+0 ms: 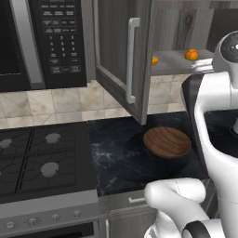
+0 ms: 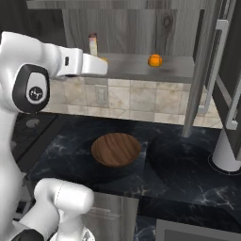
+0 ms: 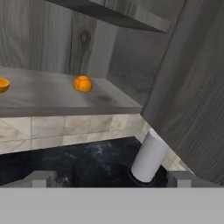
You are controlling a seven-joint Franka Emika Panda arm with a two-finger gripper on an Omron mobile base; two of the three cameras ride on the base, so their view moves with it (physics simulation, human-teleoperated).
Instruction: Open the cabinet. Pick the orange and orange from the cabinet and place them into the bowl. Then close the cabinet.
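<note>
Two oranges [image 3: 82, 83] [image 3: 2, 85] sat on the shelf of the open cabinet [image 1: 116, 56]. One bowl [image 2: 116, 148] sat below. The arm reached toward them, its gripper [image 3: 112, 178] wide open and empty.

Left orange [image 3: 2, 85] half cut off

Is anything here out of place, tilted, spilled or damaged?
Nothing stands out. The cabinet doors are open, both oranges sit on its shelf, and the bowl stands upright and empty on the counter.
</note>
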